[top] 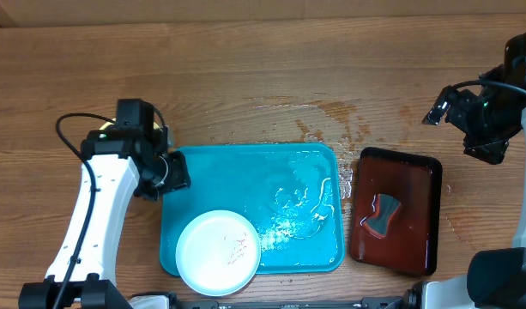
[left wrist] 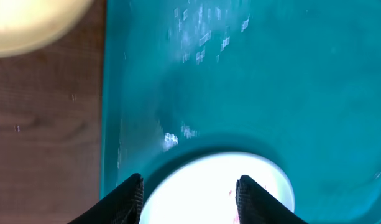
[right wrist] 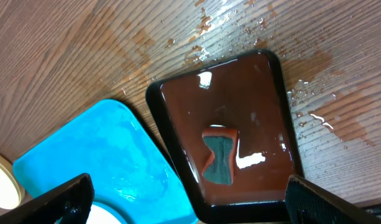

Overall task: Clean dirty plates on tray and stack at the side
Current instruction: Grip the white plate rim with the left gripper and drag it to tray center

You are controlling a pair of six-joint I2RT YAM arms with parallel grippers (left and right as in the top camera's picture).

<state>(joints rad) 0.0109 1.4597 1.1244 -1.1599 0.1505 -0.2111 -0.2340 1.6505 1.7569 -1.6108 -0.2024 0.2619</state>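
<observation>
- One plate (top: 218, 253) sits on the wet tray (top: 305, 163); left gripper (left wrist: 189, 193), jaws apart, could skid it over the near edge.
- Right gripper (right wrist: 189, 190), jaws apart, holds nothing.

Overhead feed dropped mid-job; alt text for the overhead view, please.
One white plate sits in the wet turquoise tray, front-left corner. The left gripper is at its left edge; a sponge lies in the red-brown tray alongside.

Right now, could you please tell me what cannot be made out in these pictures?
- Pale plate beside the tray: clipped by the left wrist view's corner and largely under the left arm overhead; stack height unknown.
- White plate on the tray: washed out by glare in the left wrist view; smears unreadable.
</observation>
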